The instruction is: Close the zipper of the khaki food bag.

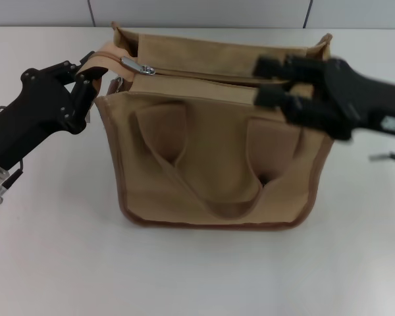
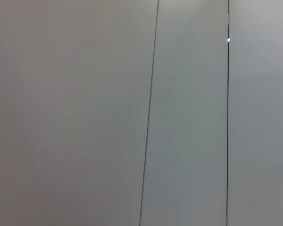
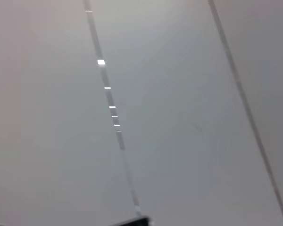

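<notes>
The khaki food bag (image 1: 210, 158) stands upright at the middle of the table, one looped handle hanging down its front. The zipper (image 1: 204, 74) runs along its top, and the silver slider (image 1: 137, 66) sits near the bag's left end. My left gripper (image 1: 80, 72) is at the bag's top left corner, shut on the tan fabric tab (image 1: 100, 60) at the zipper's end. My right gripper (image 1: 271, 82) hovers over the top right of the bag. It is open, with one finger on each side of the zipper line. Neither wrist view shows the bag, but the right one shows a black fingertip at its bottom edge.
The white table (image 1: 59, 250) spreads around the bag on all sides. A grey panelled wall (image 1: 197, 12) runs behind it. Both wrist views show mostly grey panels with thin dark seams (image 2: 148, 117) (image 3: 113, 117).
</notes>
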Controlling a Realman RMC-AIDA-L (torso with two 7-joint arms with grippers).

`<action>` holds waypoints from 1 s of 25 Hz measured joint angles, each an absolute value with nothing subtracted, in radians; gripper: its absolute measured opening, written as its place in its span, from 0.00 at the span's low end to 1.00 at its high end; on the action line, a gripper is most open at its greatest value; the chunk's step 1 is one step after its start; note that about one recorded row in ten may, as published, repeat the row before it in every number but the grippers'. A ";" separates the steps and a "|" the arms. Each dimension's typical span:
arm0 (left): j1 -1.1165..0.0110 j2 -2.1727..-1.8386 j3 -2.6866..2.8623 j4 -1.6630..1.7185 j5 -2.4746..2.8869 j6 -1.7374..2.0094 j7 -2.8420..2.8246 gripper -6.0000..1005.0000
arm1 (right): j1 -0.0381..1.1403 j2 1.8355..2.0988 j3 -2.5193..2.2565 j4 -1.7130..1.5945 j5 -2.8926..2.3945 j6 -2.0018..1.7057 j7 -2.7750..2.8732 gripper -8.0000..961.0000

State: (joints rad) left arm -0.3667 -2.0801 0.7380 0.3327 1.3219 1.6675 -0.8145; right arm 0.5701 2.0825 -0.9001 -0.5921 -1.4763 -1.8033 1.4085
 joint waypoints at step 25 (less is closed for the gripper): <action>-0.385 -2.080 0.733 0.299 1.282 1.671 -0.820 0.04 | 0.610 2.088 -1.273 -0.999 -1.511 -1.370 1.458 0.54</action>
State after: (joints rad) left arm -0.3846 -2.0801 0.7333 0.2990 1.2822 1.6711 -0.8195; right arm 0.6105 2.0877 -1.2730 -0.9988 -1.5114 -1.3696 1.4584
